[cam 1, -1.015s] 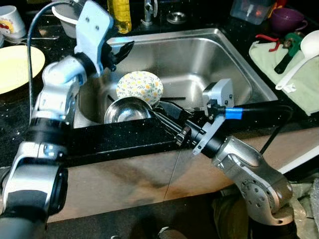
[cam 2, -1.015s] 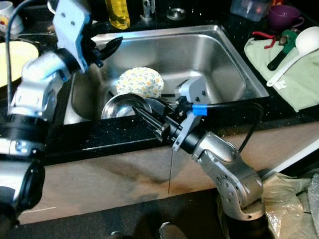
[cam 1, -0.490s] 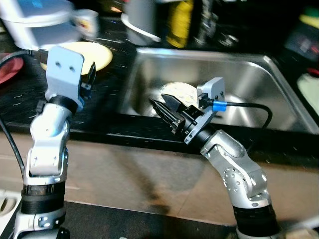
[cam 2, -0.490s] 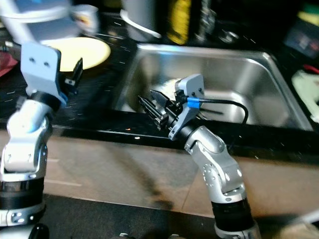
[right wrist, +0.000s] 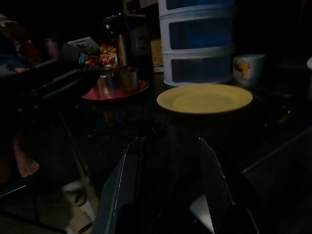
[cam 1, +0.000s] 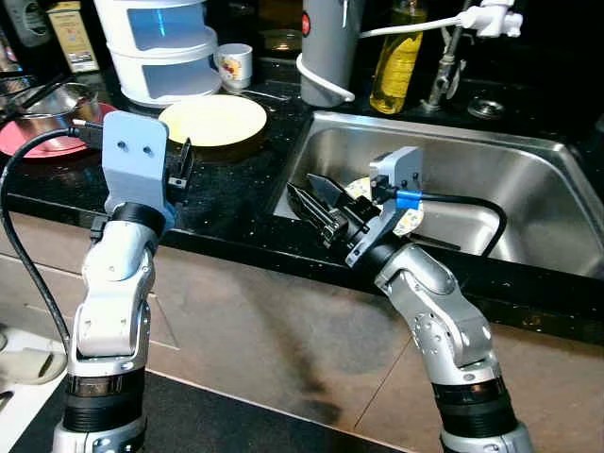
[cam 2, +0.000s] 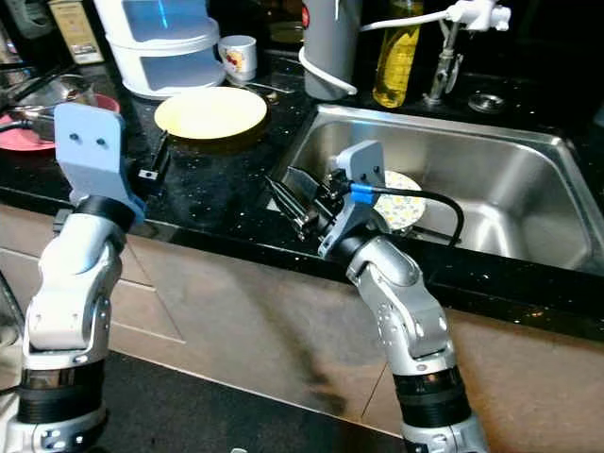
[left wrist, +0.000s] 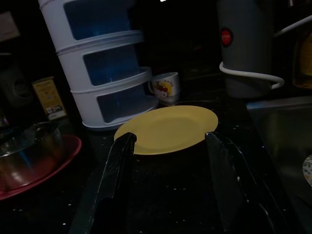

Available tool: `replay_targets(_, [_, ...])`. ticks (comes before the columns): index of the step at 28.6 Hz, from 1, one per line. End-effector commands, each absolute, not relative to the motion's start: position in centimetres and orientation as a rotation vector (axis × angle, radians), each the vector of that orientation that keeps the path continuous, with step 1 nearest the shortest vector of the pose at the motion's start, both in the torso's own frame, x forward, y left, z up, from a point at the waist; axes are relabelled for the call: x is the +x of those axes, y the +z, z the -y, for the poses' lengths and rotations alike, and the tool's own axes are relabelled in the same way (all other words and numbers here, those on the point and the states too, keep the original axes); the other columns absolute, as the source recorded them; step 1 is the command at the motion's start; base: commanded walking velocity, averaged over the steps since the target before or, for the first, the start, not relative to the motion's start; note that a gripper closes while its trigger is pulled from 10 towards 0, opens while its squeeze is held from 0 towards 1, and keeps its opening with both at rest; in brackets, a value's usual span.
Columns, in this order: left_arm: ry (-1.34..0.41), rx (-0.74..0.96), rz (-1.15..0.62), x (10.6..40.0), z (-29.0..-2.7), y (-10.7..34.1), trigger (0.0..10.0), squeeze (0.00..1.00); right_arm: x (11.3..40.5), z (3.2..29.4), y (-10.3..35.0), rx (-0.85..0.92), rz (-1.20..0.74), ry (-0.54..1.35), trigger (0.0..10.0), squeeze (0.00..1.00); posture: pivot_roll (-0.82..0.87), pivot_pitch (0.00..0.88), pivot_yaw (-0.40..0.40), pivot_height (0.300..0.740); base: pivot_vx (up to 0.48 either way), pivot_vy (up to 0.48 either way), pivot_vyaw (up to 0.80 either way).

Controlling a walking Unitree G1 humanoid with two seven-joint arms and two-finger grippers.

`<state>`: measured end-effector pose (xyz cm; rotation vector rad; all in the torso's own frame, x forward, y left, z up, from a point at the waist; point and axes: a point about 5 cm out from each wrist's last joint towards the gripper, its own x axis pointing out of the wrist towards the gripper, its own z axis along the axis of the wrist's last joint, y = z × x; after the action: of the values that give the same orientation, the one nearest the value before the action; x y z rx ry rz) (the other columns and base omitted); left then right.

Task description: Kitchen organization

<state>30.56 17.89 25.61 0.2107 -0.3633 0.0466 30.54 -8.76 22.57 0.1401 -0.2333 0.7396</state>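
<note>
Countertop: black, speckled stone
Cabinet front: beige panels below
Floor: dark, possibly matting
Light: dim at rear

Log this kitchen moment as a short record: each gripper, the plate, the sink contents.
left gripper: open, empty, above the black counter, aimed at the plate
right gripper: open, empty, over the sink's left edge
round yellow plate: flat on counter, left of sink
steel sink: holds a floral-patterned dish
</note>
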Motion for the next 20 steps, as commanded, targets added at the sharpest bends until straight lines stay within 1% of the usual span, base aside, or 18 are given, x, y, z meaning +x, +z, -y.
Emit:
replay_targets(1, [0.045,0.201,0.336,30.5,-17.9,25.1,10.0,0.0,30.6,8.7,22.8,0.136,0.25,0.742,10.0,0.0,0.11,0.037,-0.043,0.74,0.48,0.0,0.0])
replay_targets(3, [0.041,0.191,0.339,30.5,-17.7,25.0,10.0,0.0,30.6,8.8,22.7,0.133,0.25,0.741,10.0,0.0,0.11,0.038,-0.044,0.74,0.48,0.0,0.0])
replay_targets(7, [0.055,0.178,0.341,30.4,-17.6,25.0,10.0,0.0,30.7,8.9,22.5,0.124,0.248,0.74,10.0,0.0,0.11,0.036,-0.049,0.74,0.0,0.0,0.0])
replay_targets(10, [0.082,0.181,0.338,30.4,-17.9,25.0,10.0,0.0,30.8,8.9,22.5,0.118,0.247,0.739,10.0,0.0,0.11,0.038,-0.051,0.74,0.0,0.0,0.0])
replay_targets(20, [0.195,0.209,0.333,30.1,-20.4,25.2,10.0,0.0,31.4,9.2,22.1,0.099,0.236,0.717,10.0,0.0,0.12,0.032,-0.056,0.74,0.0,0.0,0.0])
